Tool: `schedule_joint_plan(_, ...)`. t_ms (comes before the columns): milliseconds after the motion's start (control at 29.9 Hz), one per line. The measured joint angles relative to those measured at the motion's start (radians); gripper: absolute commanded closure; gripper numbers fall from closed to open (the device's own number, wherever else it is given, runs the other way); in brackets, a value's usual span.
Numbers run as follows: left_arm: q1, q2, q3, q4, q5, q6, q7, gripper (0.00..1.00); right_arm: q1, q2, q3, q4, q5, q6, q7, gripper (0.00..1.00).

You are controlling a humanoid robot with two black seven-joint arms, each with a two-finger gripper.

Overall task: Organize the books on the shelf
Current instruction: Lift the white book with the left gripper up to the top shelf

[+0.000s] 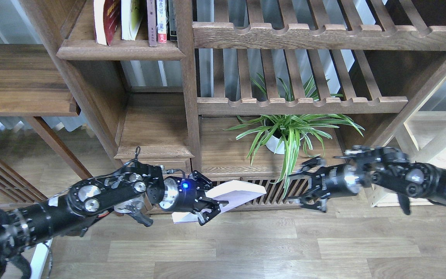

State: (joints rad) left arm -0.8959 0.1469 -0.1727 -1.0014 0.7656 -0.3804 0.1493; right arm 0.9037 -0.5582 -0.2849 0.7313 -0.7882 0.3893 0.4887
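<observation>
Left gripper point(212, 209): jaws clamped on the pale lavender-white book point(238, 193), held low over the floor, near the cabinet base. Right gripper point(306, 182): jaws spread, empty, just right of the book. Shelf point(120, 50), far upper left: red book point(107, 19) and yellow-green book point(130, 17) already standing upright there. Judged two-thirds complete; remaining: lifting and shelving the held book.
</observation>
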Motion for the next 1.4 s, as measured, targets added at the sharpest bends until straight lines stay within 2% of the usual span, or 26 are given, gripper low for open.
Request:
schedule_joint_plan(267,0.008,0.154,-0.124,-0.1,-0.067,-0.006,0.009,1.0,-0.094,-0.099,0.003,-0.077,0.079,-0.003,0.0,0.0)
schedule_joint_plan(435,0.008,0.301,-0.197,-0.193,-0.11,-0.056,0.013,1.0,-0.174,-0.15,0.055,-0.116,0.126,-0.015,0.0,0.0)
schedule_joint_plan(535,0.008,0.397,-0.243,-0.25,-0.149,-0.097,0.015,1.0,-0.23,-0.184,0.1,-0.129,0.131,-0.045,0.0,0.0)
schedule_joint_plan(702,0.007,0.545,-0.343,-0.316,-0.218,-0.108,0.026,1.0,-0.299,-0.23,0.119,-0.15,0.132,-0.107,0.0,0.0)
schedule_joint_plan(1036,-0.012,0.765,-0.523,-0.341,-0.384,-0.108,0.087,1.0,-0.388,-0.256,0.119,-0.153,0.13,-0.244,0.0,0.0)
schedule_joint_plan(1404,-0.093,0.925,-0.54,-0.342,-0.553,-0.109,0.1,1.0,-0.434,-0.273,0.109,-0.141,0.13,-0.307,0.0,0.0)
